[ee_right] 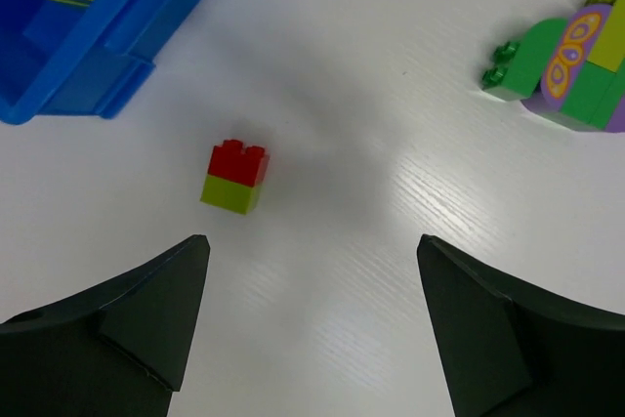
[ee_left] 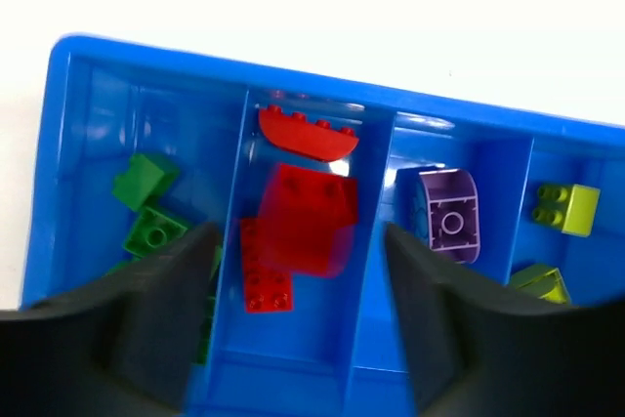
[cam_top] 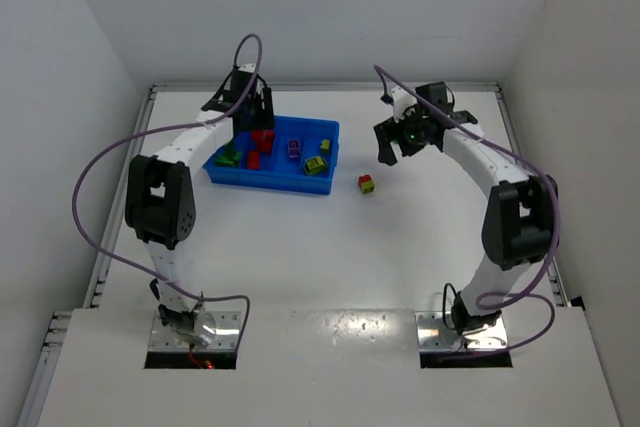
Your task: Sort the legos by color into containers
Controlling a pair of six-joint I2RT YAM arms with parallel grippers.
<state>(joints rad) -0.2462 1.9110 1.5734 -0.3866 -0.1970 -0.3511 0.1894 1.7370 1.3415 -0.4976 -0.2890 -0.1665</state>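
Left pincer (ee_left: 298, 233): jaws apart, poised over the second compartment of the blue tray (ee_left: 68, 61). You see a blurred red brick (ee_left: 305, 217) between the fingers, touching neither. Its outline is smeared, so you cannot tell whether it rests on the bricks below or hangs above them. Both fingers run off the lower edge of the wrist view and cover the near ends of the neighbouring compartments.

Right pincer (ee_right: 312, 241): jaws wide apart, holding nothing, above the surface (ee_right: 391, 95) beside the tray. A two-brick stack (ee_right: 235, 178), red on yellow-green, stands on the surface just ahead of this pincer, nearer the finger on the tray's side and apart from the tray's corner. A multicoloured clump (ee_right: 566, 65) of green and purple pieces lies further off on the other side, clipped by the frame edge.

Tray contents, left wrist view, left to right:
- First compartment: green bricks (ee_left: 146, 178).
- Second: a curved red brick (ee_left: 308, 134) and a flat red brick (ee_left: 266, 285).
- Third: one purple brick (ee_left: 449, 214).
- Fourth: yellow-green bricks (ee_left: 566, 209), one partly hidden behind a finger.
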